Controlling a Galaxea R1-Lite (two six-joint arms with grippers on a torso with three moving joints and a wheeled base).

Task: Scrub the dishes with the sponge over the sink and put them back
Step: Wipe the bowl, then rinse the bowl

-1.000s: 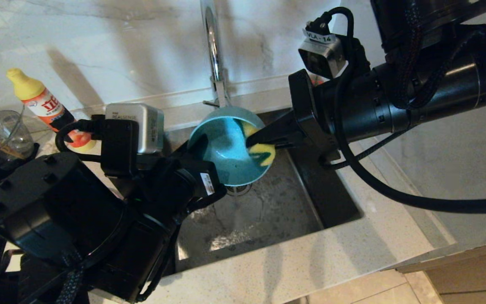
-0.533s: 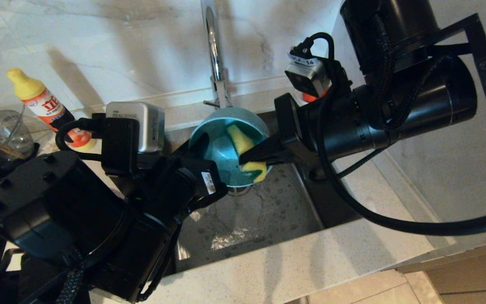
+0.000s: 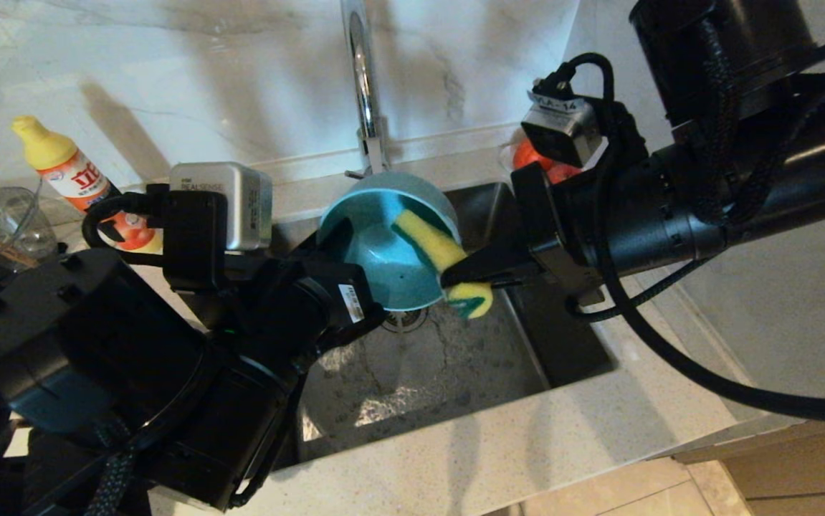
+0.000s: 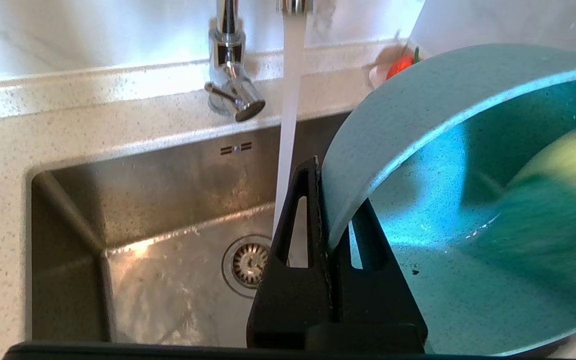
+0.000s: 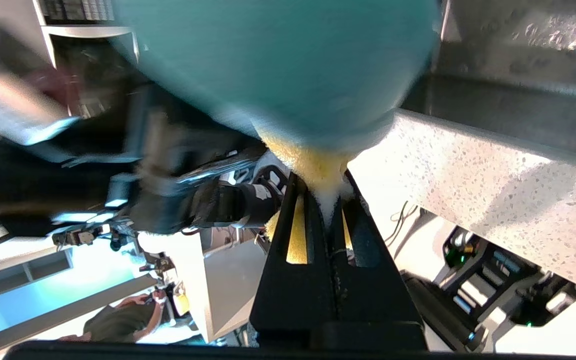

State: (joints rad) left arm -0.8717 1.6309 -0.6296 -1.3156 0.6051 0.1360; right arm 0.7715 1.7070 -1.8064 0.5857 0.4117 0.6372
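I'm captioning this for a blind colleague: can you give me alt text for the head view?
Over the sink, the left gripper holds a teal bowl tilted while the right gripper presses a yellow sponge into it.

Teal-blue bowl (image 3: 383, 251), yellow sponge (image 3: 448, 261) — green face, speckled pale counter (image 3: 527, 444), steel-grey sink (image 3: 426, 365)

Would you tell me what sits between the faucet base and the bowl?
A stream of water falls between faucet and bowl, in the left wrist view.

White marble wall (image 3: 168, 64) behind, veined grey. Pale speckled stone table (image 3: 498, 444) in front. Beige floor tiles (image 3: 641, 494) at lower right, beside a wooden cabinet front (image 3: 792, 466). Bright overhead light.
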